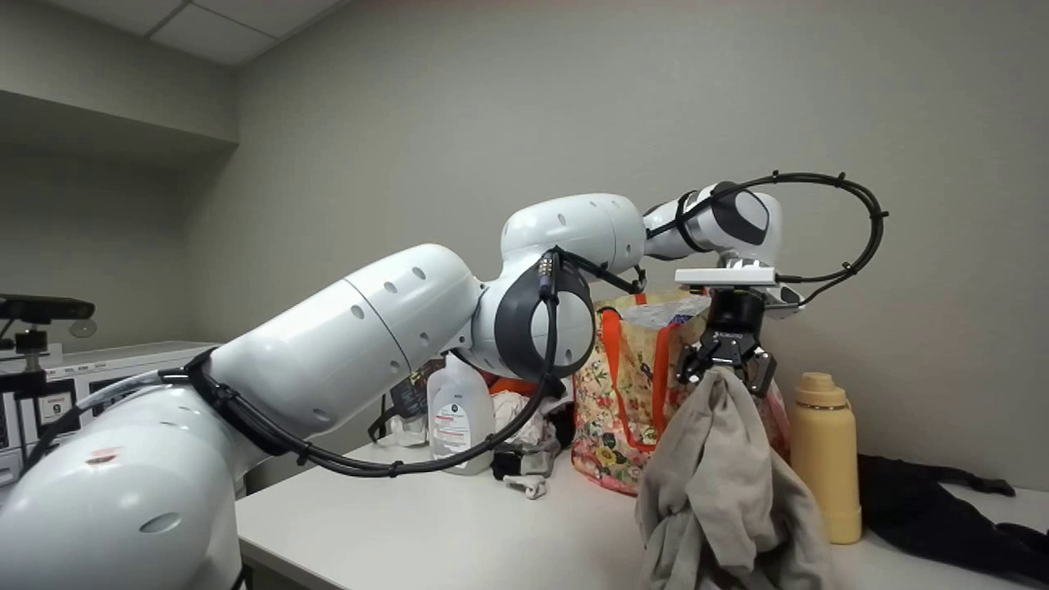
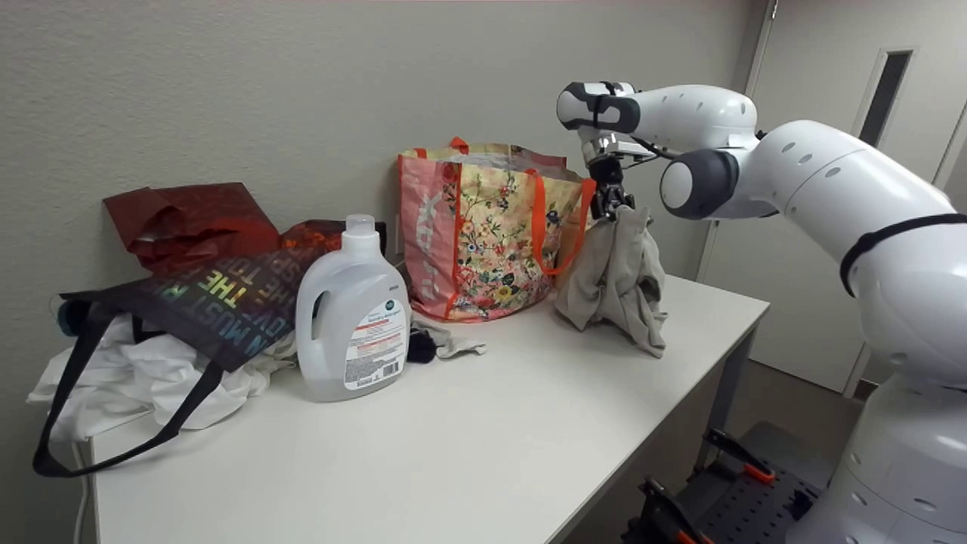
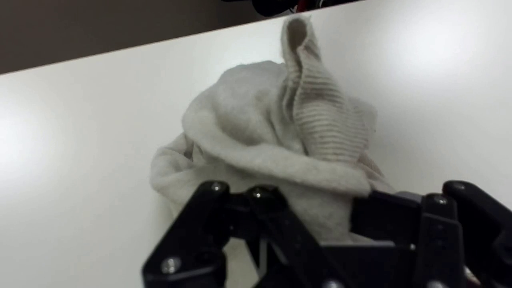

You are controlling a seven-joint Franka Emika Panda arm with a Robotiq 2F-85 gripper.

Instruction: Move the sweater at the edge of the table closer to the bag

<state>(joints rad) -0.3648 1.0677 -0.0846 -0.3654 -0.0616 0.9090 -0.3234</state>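
Observation:
The grey-beige sweater shows in both exterior views (image 1: 729,492) (image 2: 610,264) and hangs in folds from my gripper. Its lower part reaches down to or near the white table (image 2: 378,468); contact is unclear. My gripper (image 1: 725,378) is shut on the sweater's top, and it also shows in an exterior view (image 2: 613,210). In the wrist view the sweater (image 3: 256,156) with a ribbed cuff passes between the black fingers (image 3: 344,224); the exact pinch is partly hidden. The floral bag (image 1: 610,401) with orange handles stands upright by the wall (image 2: 491,242), right beside the sweater.
A yellow bottle (image 1: 826,459) and a black garment (image 1: 926,508) are close to the sweater. A detergent bottle (image 2: 355,325), small socks (image 2: 446,344), a dark tote bag (image 2: 242,302) and white cloth (image 2: 174,370) lie farther along. The table edge (image 3: 152,43) crosses the wrist view.

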